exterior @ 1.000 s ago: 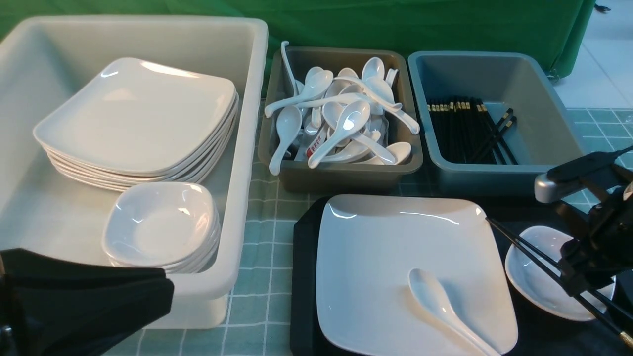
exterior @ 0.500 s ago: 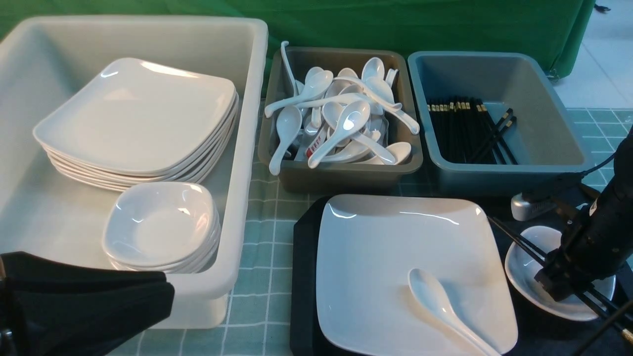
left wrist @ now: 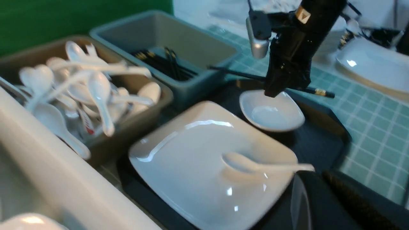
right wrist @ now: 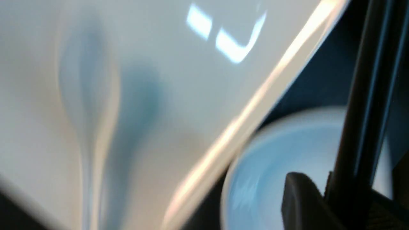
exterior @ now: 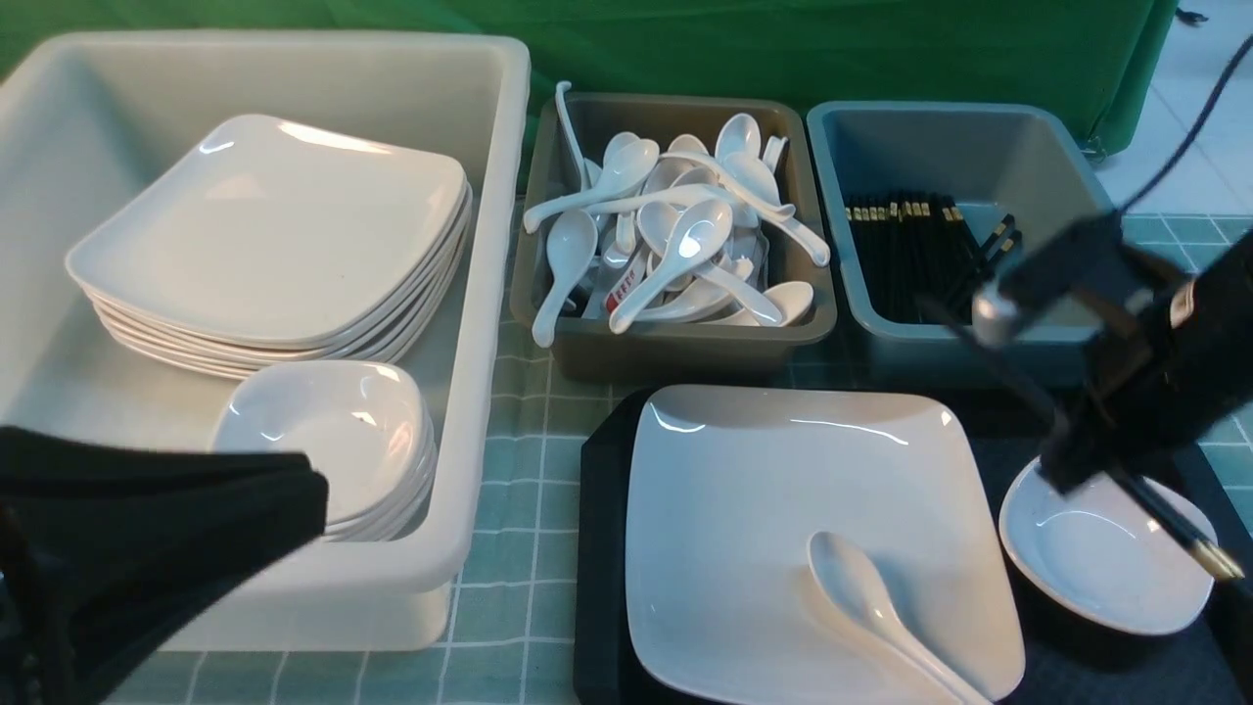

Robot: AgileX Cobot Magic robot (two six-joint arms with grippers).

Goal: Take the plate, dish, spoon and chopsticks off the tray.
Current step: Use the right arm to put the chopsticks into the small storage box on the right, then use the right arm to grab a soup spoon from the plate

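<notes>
Plate (exterior: pixel 783 509): glossy white, unpatterned.
Dish (exterior: pixel 1096 558): same glossy white, plain.
Spoon (exterior: pixel 861 597): glossy white.
Chopsticks (exterior: pixel 1175 524): black, with a gold-coloured tip.
Tray (exterior: pixel 602 548): black throughout.
Surface (exterior: pixel 529 470): pale green cloth, checked with lighter grid lines.
Tub (exterior: pixel 485 294): off-white.
Spoon bin (exterior: pixel 685 357): grey-brown; loose spoons (exterior: pixel 685 235) in it are white.
Chopstick bin (exterior: pixel 1057 196): blue-grey; stored sticks (exterior: pixel 901 259) in it are black with gold bands.
Backdrop (exterior: pixel 783 49): solid green.
</notes>
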